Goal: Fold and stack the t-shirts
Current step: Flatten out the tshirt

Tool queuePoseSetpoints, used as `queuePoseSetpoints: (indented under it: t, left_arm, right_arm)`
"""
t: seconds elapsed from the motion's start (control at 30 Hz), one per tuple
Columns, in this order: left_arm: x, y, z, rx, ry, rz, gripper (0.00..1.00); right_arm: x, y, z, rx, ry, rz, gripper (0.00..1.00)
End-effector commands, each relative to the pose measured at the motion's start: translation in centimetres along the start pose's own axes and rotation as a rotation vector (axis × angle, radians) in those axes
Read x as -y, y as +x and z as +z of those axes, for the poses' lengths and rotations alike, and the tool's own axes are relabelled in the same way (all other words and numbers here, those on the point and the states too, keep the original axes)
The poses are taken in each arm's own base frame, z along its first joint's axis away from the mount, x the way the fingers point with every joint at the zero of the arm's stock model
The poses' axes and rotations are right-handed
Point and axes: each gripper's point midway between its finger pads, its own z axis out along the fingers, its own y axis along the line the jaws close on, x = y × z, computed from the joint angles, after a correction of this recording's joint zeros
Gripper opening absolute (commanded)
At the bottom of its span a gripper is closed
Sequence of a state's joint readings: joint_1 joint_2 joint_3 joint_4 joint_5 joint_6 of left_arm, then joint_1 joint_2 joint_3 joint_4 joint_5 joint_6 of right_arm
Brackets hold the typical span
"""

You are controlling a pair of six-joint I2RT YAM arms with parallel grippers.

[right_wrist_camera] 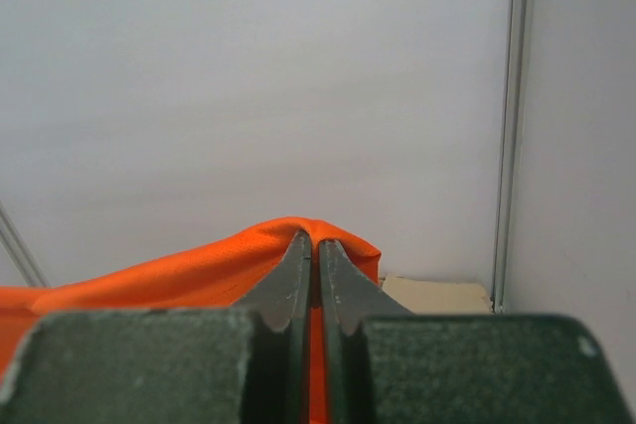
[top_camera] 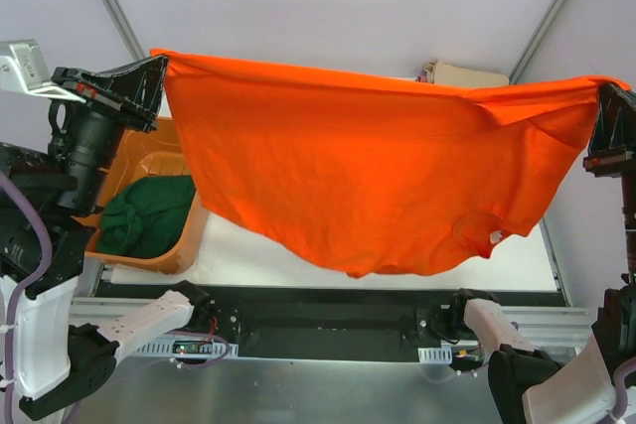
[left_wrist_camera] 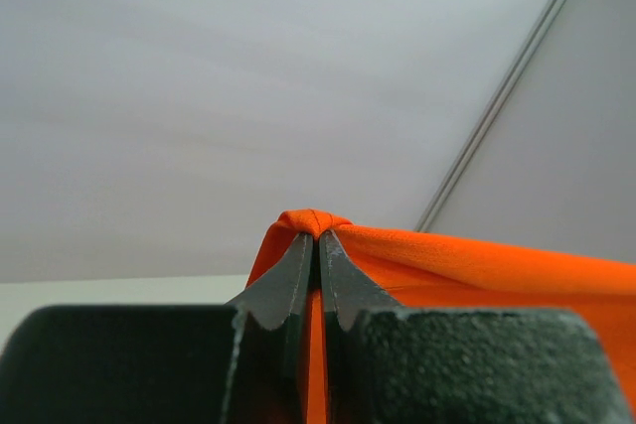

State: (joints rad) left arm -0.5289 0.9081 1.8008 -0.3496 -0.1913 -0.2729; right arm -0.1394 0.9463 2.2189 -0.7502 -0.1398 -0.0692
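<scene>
**A:** From above, where is the orange t-shirt (top_camera: pixel 378 176)?

**B:** It is in the air over the counter (top_camera: pixel 248 250), stretched flat from the left edge to the right edge. Its top edge is pulled tight and the lower part sags toward the near edge. The collar opening hangs low, near the near right corner.

**A:** And what is holding it?

**B:** The left fingers (top_camera: pixel 149 81) pinch one top corner above the left edge. The right fingers (top_camera: pixel 608 111) pinch the other above the right edge.

**A:** Is there anything else?

**B:** A green t-shirt (top_camera: pixel 149 215) lies bunched inside the orange tub (top_camera: pixel 184 250) at the left edge.

**A:** What about the left wrist view?

**B:** The left fingers (left_wrist_camera: pixel 298 270) are pressed nearly together, with a small fold of orange cloth (left_wrist_camera: pixel 477 265) bulging over their tips. The rest of it runs off to the right.

**A:** And the right wrist view?

**B:** The right fingers (right_wrist_camera: pixel 296 270) are closed the same way, clamped on a hump of the orange t-shirt (right_wrist_camera: pixel 199 270), which trails off to the left.
</scene>
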Motion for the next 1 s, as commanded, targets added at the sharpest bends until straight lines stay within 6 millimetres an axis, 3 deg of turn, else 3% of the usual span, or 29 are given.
queuePoseSetpoints:
  t: [0.0, 0.07, 0.1, 0.2, 0.27, 0.33, 0.4, 0.57, 0.63, 0.73, 0.83, 0.97]
  left_arm:
    - [-1.6, 2.4, 2.9, -0.041, -0.081, 0.041, 0.00]
    - [-3.9, 5.3, 5.0, -0.090, -0.199, 0.064, 0.00]
    - [-5.3, 7.9, 6.3, -0.137, -0.265, 0.084, 0.00]
    - [-9.9, 16.7, 9.3, -0.309, -0.409, 0.110, 0.00]
    - [-13.3, 24.0, 10.2, -0.461, -0.474, 0.040, 0.00]
    - [-16.6, 31.3, 10.4, -0.616, -0.538, 0.001, 0.00]
    - [-18.8, 37.0, 11.0, -0.730, -0.581, 0.003, 0.00]
    - [-24.2, 49.6, 11.4, -0.979, -0.661, -0.049, 0.00]
    - [-25.8, 52.3, 11.1, -1.021, -0.690, -0.075, 0.00]
    - [-27.7, 55.2, 10.6, -1.071, -0.713, -0.106, 0.00]
    - [-28.5, 56.6, 10.4, -1.097, -0.714, -0.117, 0.00]
    - [-29.1, 56.7, 10.7, -1.099, -0.707, -0.109, 0.00]
  right_arm:
    - [1.9, 2.6, 4.1, -0.077, 0.052, -0.015, 0.01]
    - [3.1, 6.0, 6.8, -0.169, 0.075, 0.001, 0.01]
    - [4.0, 8.7, 8.5, -0.233, 0.093, 0.010, 0.01]
    - [5.8, 17.6, 12.7, -0.427, 0.090, 0.024, 0.01]
    - [6.8, 23.9, 14.3, -0.554, 0.083, 0.058, 0.01]
    - [7.8, 30.7, 15.1, -0.679, 0.099, 0.074, 0.01]
    - [9.1, 37.4, 15.4, -0.803, 0.133, 0.047, 0.01]
    - [9.6, 50.6, 15.6, -1.042, 0.138, 0.077, 0.01]
    - [10.3, 55.0, 14.9, -1.147, 0.181, 0.066, 0.01]
    - [10.5, 59.5, 13.8, -1.245, 0.205, 0.072, 0.01]
    - [10.5, 61.5, 13.1, -1.280, 0.217, 0.079, 0.01]
    - [10.1, 62.1, 12.5, -1.296, 0.219, 0.098, 0.01]
